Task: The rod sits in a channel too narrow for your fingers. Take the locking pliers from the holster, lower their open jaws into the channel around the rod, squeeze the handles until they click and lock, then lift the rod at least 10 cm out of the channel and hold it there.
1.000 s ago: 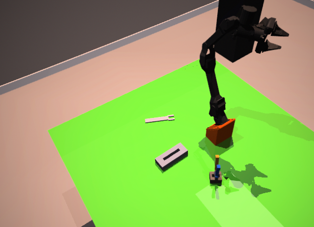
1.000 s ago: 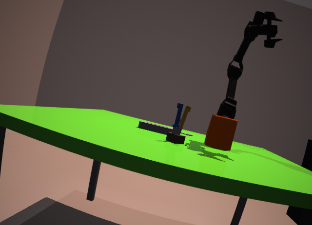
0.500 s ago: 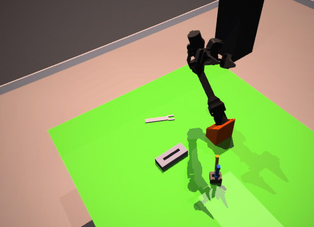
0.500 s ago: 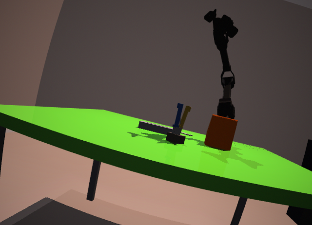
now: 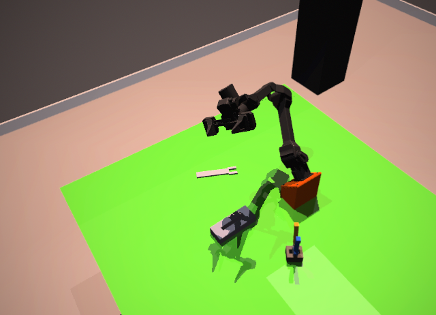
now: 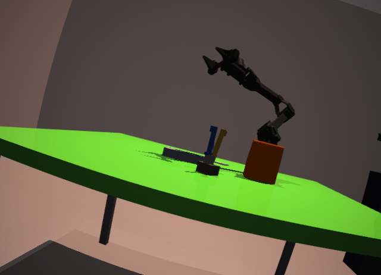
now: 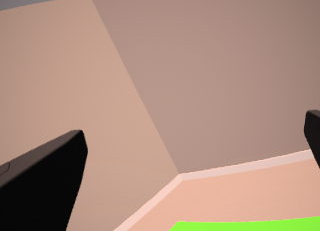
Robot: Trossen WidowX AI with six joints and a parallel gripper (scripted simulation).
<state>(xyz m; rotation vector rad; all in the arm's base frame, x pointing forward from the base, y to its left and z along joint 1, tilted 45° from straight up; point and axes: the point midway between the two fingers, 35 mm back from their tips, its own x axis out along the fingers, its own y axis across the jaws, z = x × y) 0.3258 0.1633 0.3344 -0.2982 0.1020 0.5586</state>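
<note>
The locking pliers stand upright with handles up, one blue handle (image 5: 298, 242) (image 6: 212, 141) and one orange-yellow handle (image 5: 296, 229) (image 6: 219, 143), spread apart. Their jaws are hidden in the small dark holster (image 5: 294, 259) (image 6: 207, 168). A grey block (image 5: 219, 233) (image 6: 181, 155) with a narrow slot lies on the table under the arm's shadow. I cannot make out the rod in the slot. My gripper (image 5: 221, 133) (image 6: 209, 52) (image 7: 198, 131) is wide open and empty, high above the table and well away from the pliers and the block.
A flat pale fork-ended piece (image 5: 212, 172) lies on the green table (image 5: 158, 185) (image 6: 122, 161), beyond the block in the top view. The arm's orange base (image 5: 303, 191) (image 6: 264, 162) stands near the holster. A large black column (image 5: 325, 33) is behind the table. The wrist view shows mostly walls.
</note>
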